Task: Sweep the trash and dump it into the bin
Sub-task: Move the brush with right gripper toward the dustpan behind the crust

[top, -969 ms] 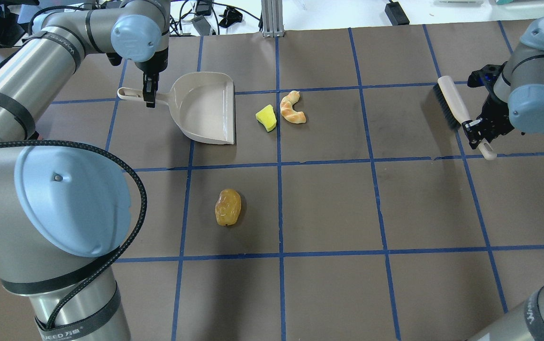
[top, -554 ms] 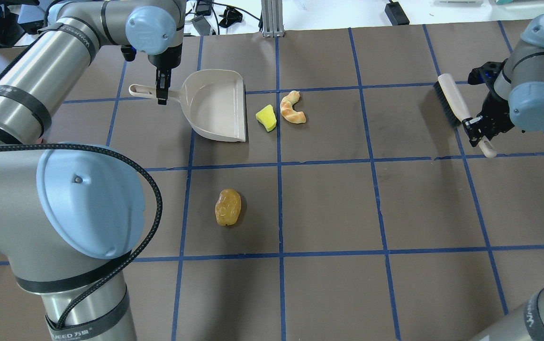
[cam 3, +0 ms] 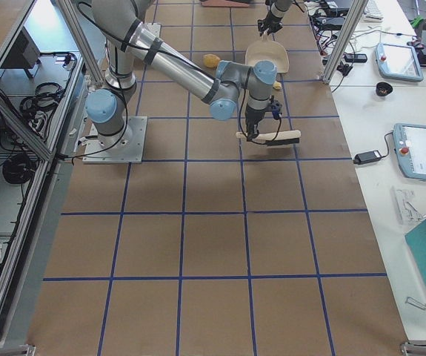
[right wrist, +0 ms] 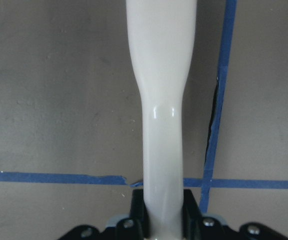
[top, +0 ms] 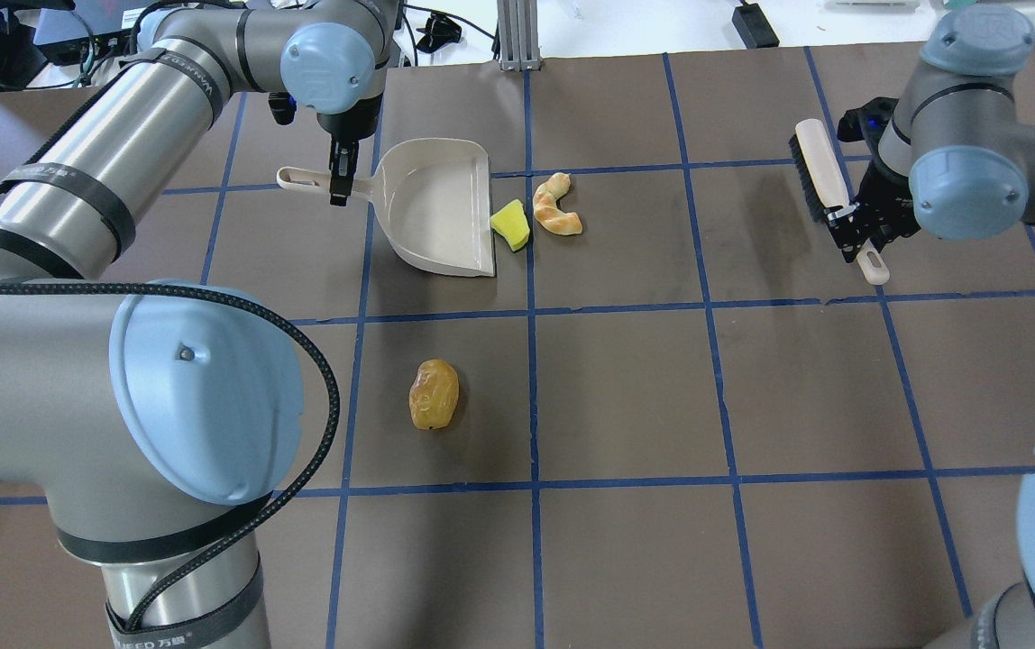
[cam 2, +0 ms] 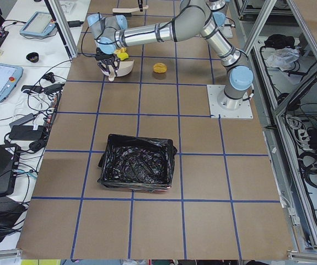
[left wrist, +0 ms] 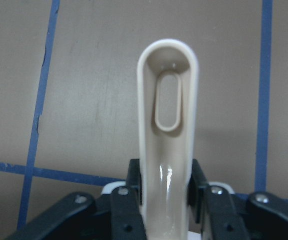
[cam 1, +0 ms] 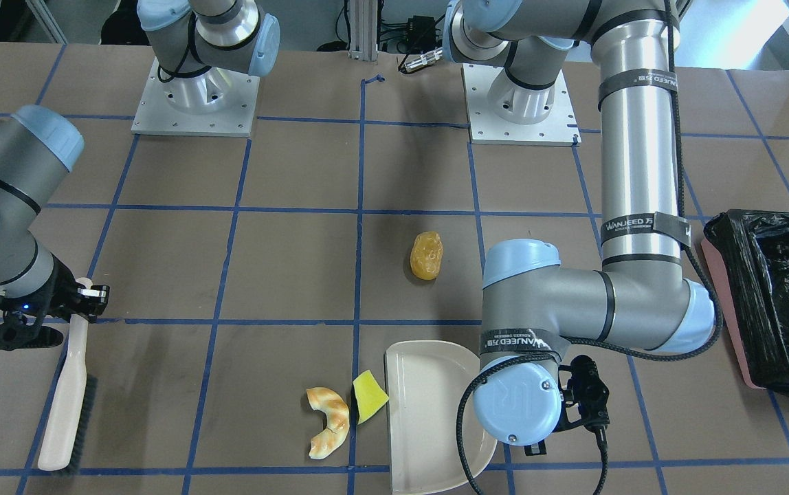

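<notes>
The left gripper [top: 337,187] was clamped on the handle of the beige dustpan [top: 436,212]. In the overhead view, the pan's open lip met the yellow wedge [top: 509,225] at its 3 o'clock. The croissant piece [top: 556,205] lay just beside the wedge, and the amber lump [top: 434,394] sat well apart toward 6 o'clock. The right gripper [top: 849,225] was clamped on the brush [top: 817,171] handle. The bin [cam 1: 745,302] stood at the left end of the tabletop [top: 626,397].

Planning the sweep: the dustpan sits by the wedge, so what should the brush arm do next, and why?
Probably carry the brush, in the right gripper, across to the far side of the croissant. The left gripper holds the dustpan with its lip at the wedge, the croissant just beyond; the brush is far off to the side.
</notes>
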`<state>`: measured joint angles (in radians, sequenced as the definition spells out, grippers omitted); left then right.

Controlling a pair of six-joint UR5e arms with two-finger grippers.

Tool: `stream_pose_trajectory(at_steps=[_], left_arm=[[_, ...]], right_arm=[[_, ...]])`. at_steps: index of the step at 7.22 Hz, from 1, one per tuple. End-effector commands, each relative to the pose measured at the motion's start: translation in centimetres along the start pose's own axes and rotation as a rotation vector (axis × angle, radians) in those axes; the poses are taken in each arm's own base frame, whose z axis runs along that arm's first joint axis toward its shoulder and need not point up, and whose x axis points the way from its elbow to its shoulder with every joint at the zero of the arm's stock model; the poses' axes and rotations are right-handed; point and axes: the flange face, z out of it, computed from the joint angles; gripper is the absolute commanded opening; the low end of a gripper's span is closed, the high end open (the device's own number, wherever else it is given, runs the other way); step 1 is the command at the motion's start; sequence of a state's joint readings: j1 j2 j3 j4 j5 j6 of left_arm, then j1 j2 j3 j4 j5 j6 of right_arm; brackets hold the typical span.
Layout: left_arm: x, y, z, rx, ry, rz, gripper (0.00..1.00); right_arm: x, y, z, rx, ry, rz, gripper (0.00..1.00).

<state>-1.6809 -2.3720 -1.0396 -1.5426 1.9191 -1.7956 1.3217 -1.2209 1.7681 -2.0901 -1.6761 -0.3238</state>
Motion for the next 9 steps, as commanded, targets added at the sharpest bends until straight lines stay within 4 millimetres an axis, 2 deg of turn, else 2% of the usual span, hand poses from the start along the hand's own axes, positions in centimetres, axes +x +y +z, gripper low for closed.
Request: stream_pose_trajectory(at_steps=[1, 2, 6, 7, 9], left_arm=[[-0.3, 0.8, -0.4, 0.002, 0.006, -0.003, 0.0], [-0.3, 0.9, -0.3, 0.002, 0.004, -0.003, 0.0], [-0.3, 0.9, -0.2, 0.004, 0.003, -0.002, 0.0], [-0.4, 0.9, -0.2, 0.003, 0.001, -0.002, 0.0], [-0.4, 1.0, -0.3, 0.003, 0.003, 0.001, 0.0]], right_arm=[[-6.1, -0.1, -1.2, 0.005, -0.017, 0.031, 0.04], [-8.7, 0.0, -1.4, 0.006, -0.017, 0.057, 0.0], [-15.8, 0.5, -1.5, -0.008, -0.125, 0.107, 0.0], [-18.3, 0.7, -2.0, -0.006, -0.122, 0.098, 0.0], [-21.6, -0.4, -1.8, -0.04, -0.116, 0.095, 0.0]])
